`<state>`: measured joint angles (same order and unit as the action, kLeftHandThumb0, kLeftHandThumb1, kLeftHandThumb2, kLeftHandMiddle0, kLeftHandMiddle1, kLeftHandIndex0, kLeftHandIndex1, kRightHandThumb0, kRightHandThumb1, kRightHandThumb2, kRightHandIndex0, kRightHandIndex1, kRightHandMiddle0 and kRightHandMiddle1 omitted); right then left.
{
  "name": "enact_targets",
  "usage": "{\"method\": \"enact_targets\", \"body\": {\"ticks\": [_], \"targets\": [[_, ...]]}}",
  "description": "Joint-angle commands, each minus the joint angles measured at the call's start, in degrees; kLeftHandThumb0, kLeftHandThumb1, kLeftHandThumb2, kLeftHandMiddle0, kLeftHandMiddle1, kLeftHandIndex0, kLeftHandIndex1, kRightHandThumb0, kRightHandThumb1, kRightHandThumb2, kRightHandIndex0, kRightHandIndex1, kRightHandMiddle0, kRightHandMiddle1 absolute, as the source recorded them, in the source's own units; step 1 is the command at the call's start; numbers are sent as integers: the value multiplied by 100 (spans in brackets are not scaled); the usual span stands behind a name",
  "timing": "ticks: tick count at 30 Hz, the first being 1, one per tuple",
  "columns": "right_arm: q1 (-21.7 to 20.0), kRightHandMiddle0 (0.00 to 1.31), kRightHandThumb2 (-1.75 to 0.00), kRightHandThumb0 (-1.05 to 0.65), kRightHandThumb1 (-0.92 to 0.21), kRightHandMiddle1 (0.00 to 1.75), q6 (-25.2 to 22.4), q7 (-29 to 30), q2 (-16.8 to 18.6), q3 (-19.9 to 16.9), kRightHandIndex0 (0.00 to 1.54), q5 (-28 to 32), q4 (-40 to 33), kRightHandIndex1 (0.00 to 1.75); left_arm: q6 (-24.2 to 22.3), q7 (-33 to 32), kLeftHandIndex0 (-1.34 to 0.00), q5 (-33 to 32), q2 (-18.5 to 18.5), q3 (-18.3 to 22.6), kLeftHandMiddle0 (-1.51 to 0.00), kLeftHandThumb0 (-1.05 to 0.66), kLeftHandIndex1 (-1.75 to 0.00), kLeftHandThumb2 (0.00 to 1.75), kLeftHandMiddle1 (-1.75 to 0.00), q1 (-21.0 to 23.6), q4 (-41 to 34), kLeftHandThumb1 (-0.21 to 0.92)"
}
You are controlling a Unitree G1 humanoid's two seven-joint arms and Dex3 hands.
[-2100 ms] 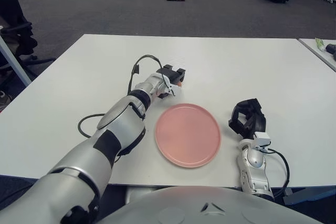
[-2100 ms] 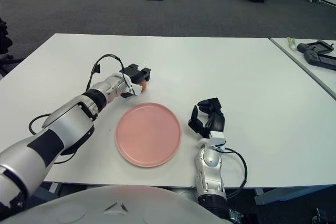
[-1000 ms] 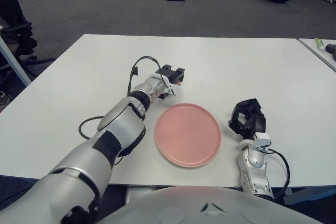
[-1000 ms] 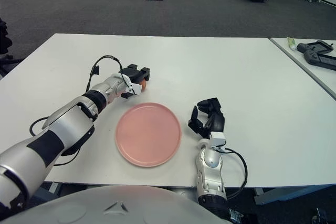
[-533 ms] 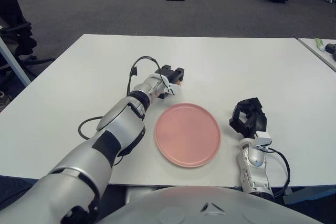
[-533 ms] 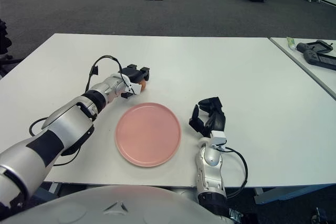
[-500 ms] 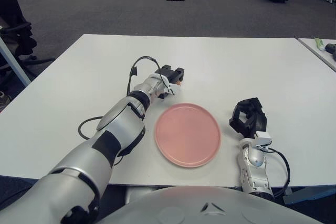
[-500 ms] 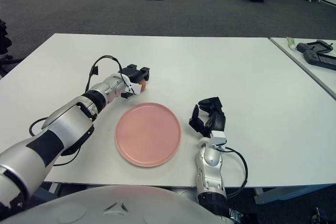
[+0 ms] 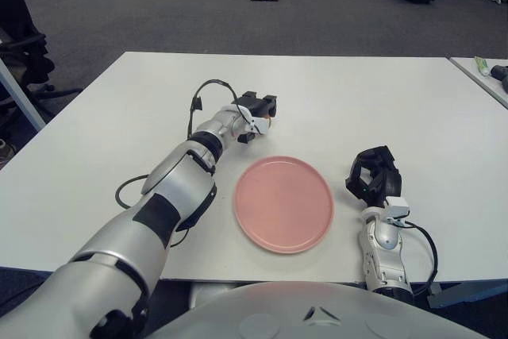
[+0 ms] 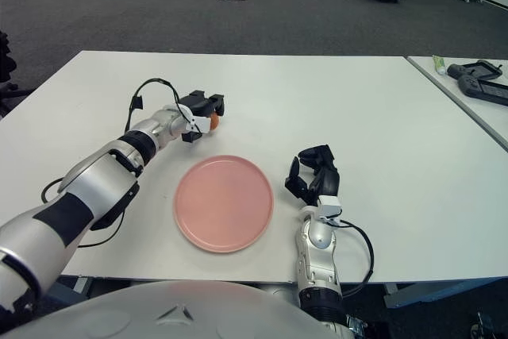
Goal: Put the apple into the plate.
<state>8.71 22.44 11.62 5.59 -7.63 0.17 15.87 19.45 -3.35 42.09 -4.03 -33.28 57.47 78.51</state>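
Observation:
A round pink plate lies on the white table, near its front edge. Just beyond the plate's far left rim is my left hand, its dark fingers curled round a small orange-red apple. Only a sliver of the apple shows between the fingers. Hand and apple are apart from the plate, over bare table. My right hand shows just right of the plate, fingers curled, holding nothing.
A black cable loops off my left wrist, and another lies by the forearm. A second table at the far right carries a dark controller and a small tube. An office chair stands off the left side.
My left hand has drawn back a little from the plate, up and to the left, with the apple still in it. The right hand has barely shifted.

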Motion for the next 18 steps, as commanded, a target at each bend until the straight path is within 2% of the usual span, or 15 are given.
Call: {"method": "enact_targets", "body": {"ticks": [1,8,18], "targets": [[61,45,-107,-42,-52,175,-204,42,28,-51,73,40,241,175,157,-145,-57,-24,-104,45,-71,0,-161,143,-174,281,-92,18],[-1,46,-108,-42,-51,175,-136,92,-19,-8,74,-91,343,175,554,-57,-65,-73,-295,81,-72,0,-150,142,-175,451,-206,16],[-33,45,-107,-42,-52,175,-98,-39,-32,-6,74,-16,371,175,1102,-147,-62,-218,-414,211,-75,0,-159,150,-175,546,-446,12]]}}
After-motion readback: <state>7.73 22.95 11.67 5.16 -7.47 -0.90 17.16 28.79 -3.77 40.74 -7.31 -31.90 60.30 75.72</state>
